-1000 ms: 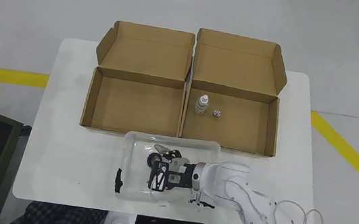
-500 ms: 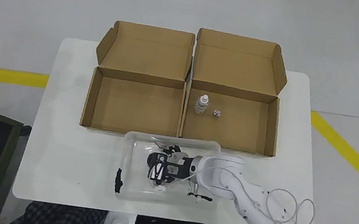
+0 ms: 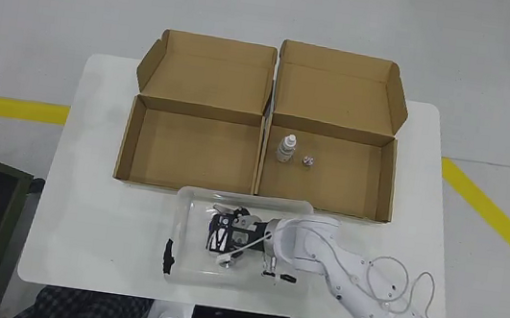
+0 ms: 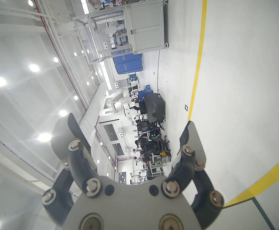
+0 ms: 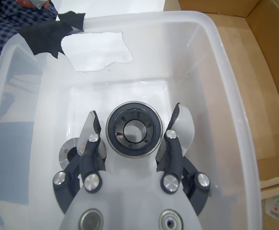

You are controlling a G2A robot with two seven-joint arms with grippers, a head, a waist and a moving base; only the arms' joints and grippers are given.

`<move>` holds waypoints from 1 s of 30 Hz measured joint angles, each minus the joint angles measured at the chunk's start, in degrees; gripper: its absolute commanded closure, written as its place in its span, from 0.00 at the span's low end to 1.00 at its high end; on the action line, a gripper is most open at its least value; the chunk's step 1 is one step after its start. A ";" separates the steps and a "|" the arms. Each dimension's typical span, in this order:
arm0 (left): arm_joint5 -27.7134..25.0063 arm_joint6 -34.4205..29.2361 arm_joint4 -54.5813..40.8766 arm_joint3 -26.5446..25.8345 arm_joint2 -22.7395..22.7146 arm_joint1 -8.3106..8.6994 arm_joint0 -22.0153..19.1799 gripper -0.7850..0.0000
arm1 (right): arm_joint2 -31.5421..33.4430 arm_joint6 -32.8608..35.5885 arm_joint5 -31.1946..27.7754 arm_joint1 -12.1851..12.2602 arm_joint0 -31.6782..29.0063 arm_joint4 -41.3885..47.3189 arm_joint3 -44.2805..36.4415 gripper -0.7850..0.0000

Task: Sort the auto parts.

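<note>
- Standing side by side on the table [image 3: 93,138], two open cardboard boxes are serving as sorting targets: the left box [image 3: 193,151] is lying bare, and the right box [image 3: 349,181] is holding two parts.
- Sitting in front of them, the bin [image 3: 193,199] is holding the unsorted stock.
- Hanging inside the bin, the right gripper [image 5: 135,115] is spreading its fingers around the bearing [image 5: 113,132], with a gap showing on each side.
- Pointing into the room, the left gripper [image 4: 130,120] is holding its fingers apart on nothing.
- Lying flat on the bin floor, the bearing is awaiting a grasp.
- Lying just beside it, a metal disc [image 5: 65,152] is also waiting.
- Resting in the right box, a white bottle-shaped part [image 3: 285,148] and a small metal piece [image 3: 308,161] are suggesting that sorting is partly done, with at least two parts remaining.
</note>
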 measured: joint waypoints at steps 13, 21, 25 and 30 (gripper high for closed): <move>0.00 0.00 0.00 0.00 0.00 0.00 0.00 0.00 | 0.09 -1.18 -2.46 -0.84 0.70 1.44 0.86 0.97; 0.00 0.00 0.00 0.00 0.00 0.00 0.00 0.00 | 1.82 -2.70 -4.14 -0.63 -0.06 3.10 -0.45 1.00; 0.00 0.00 0.00 0.00 0.00 0.00 0.00 0.00 | 3.29 -3.20 -4.72 -0.21 -0.94 3.19 -1.84 1.00; 0.00 0.00 0.00 0.00 0.00 0.00 0.00 0.00 | 5.52 -4.25 -5.56 0.46 -2.42 3.35 -4.24 1.00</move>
